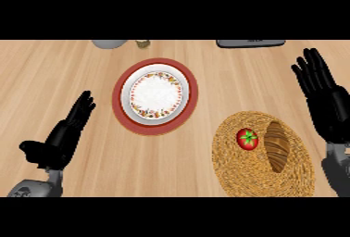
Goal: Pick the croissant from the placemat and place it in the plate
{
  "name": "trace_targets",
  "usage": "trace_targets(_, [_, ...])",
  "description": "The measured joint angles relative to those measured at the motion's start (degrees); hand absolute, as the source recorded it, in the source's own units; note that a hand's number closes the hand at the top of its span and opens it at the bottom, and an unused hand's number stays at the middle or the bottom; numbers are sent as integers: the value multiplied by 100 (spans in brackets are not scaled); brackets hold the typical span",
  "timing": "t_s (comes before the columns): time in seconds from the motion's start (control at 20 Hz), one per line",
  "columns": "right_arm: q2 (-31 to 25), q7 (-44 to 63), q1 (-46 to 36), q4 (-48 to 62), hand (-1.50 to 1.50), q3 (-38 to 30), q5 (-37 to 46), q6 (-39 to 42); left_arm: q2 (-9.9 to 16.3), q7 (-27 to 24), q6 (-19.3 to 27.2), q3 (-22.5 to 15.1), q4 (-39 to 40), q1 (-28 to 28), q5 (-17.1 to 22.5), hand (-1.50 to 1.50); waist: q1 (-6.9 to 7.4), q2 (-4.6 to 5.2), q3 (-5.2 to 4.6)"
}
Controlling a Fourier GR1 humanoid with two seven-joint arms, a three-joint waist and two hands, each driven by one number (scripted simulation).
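black right hand (327, 104) at the right edge of the frame, fingers straight and spread upward, holding nothing, just beside the woven placemat (232, 162) without visibly touching it. black left hand (60, 134) at the lower left, fingers straight and pointing to the upper right, thumb stuck out to the side, also holding nothing, well apart from everything else on the wooden counter (54, 74).

straw-coloured round placemat in the lower right, bearing two things: brown croissant (277, 146) lying lengthwise on its right half, not yet lifted; red tomato (247, 139) with a green stem just beside the croissant on its left.

white plate (156, 92) with a floral rim in the upper middle, set on a dark red round mat (123, 115), with nothing lying in it. well apart from the placemat.

along the upper edge: grey rounded object (109, 43) at upper left, small brownish object (142, 44) beside it, dark flat object (250, 43) at upper right, all cut off. faint marking on the dark one, too small to read.
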Motion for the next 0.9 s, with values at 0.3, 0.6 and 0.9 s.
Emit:
trace_targets(0.3, [608, 503, -286, 607, 150, -100, 288, -1115, 138, -22, 129, 212, 134, -11, -195, 0, 219, 138, -125])
trace_targets(0.6, [642, 198, 105, 1257, -150, 0, 1933, -2965, 84, -37, 143, 250, 377, 113, -185, 0, 202, 196, -180])
trace_targets(0.9, [1573, -246, 570, 1402, -150, 608, 3195, -4500, 21, -248, 16, 370, 734, 86, -201, 0, 192, 166, -165])
